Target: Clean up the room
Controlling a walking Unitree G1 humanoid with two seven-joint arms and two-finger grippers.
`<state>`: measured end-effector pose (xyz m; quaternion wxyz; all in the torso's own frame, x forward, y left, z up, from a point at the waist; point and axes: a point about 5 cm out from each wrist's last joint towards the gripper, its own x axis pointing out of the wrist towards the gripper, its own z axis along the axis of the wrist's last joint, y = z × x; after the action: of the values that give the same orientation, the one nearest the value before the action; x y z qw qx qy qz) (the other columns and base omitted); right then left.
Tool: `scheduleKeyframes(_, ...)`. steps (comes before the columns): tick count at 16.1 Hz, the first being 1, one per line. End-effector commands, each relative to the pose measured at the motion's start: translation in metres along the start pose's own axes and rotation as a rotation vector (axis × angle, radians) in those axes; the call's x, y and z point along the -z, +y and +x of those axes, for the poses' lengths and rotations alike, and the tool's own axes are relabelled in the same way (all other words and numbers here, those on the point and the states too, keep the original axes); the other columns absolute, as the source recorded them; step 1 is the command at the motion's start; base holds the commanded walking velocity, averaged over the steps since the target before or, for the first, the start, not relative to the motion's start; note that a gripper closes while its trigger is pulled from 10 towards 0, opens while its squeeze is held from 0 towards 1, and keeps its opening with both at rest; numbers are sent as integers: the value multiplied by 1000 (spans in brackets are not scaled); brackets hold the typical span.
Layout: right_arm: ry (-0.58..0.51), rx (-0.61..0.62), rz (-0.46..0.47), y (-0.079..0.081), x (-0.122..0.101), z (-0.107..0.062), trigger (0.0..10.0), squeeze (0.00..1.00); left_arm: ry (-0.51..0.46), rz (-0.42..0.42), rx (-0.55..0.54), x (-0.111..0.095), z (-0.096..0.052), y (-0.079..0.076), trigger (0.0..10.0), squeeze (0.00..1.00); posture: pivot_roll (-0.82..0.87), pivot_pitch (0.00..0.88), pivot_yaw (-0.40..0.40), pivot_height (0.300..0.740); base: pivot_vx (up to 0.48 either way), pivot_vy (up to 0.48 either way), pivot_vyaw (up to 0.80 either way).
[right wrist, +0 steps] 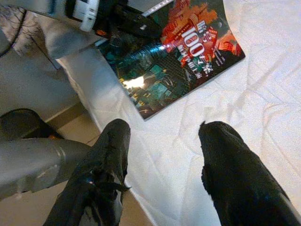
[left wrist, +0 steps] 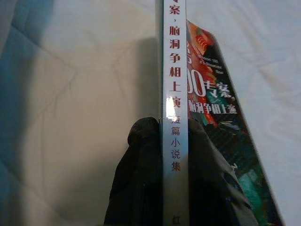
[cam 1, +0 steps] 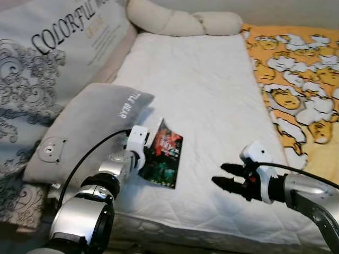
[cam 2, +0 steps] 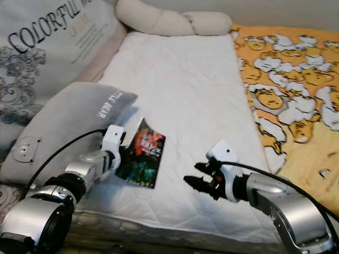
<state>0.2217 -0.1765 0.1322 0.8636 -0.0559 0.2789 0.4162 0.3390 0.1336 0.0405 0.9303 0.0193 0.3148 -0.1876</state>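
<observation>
Our left tool point(cam 1: 144, 159) is clamped on the spine of the book point(cam 1: 165, 154), which lies on the white mattress point(cam 1: 212, 106) beside the grey pillow point(cam 1: 85, 127). Right tool point(cam 1: 229, 182) hovers spread nearby. We'd lift it squarely, keeping the cover from sagging.

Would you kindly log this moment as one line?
left hand: shut on book spine | right hand: open, over mattress | book: on mattress

A bedroom: quilted mattress point(cam 1: 212, 106), pillows point(cam 1: 79, 132), blanket point(cam 1: 302, 84).
</observation>
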Motion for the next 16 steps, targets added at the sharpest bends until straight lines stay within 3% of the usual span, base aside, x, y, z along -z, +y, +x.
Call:
scheduleKeyframes(1,9,-7,-12,3,-1,-4,10000,0,-10,41,-34,-4,-1,6,10000,0,-217,0,11,740,0,0,0)
scheduleKeyframes(2,21,-7,-18,4,0,-4,10000,0,-6,83,-56,-4,-3,10,10000,290,-225,0,16,740,0,0,0)
scheduleKeyframes(3,28,-3,-23,5,0,-4,10000,0,-12,126,-78,-5,-3,13,10000,490,-226,0,16,740,0,0,0)
scheduleKeyframes(4,29,9,-24,5,0,-4,10000,0,-24,146,-104,-9,-4,16,10000,1000,-234,0,22,740,0,0,0)
scheduleKeyframes(8,24,35,-31,4,-3,-2,10000,0,-28,162,-143,-12,-5,19,10000,1000,-232,0,31,740,0,0,0)
scheduleKeyframes(9,17,60,-38,1,-3,-2,10000,0,-17,166,-160,-9,-6,22,10000,714,-224,0,37,740,0,0,0)
scheduleKeyframes(10,-3,101,-39,-4,-5,0,10000,0,-9,175,-182,-6,-8,27,10000,0,-204,0,49,740,0,0,0)
scheduleKeyframes(15,-57,213,-24,-19,-9,9,10000,0,-68,332,-188,-13,-12,33,10000,0,-139,0,53,740,0,0,0)
scheduleKeyframes(16,-66,245,-8,-22,-9,10,10000,0,-93,328,-183,-17,-12,33,10000,0,-132,0,53,740,0,0,0)
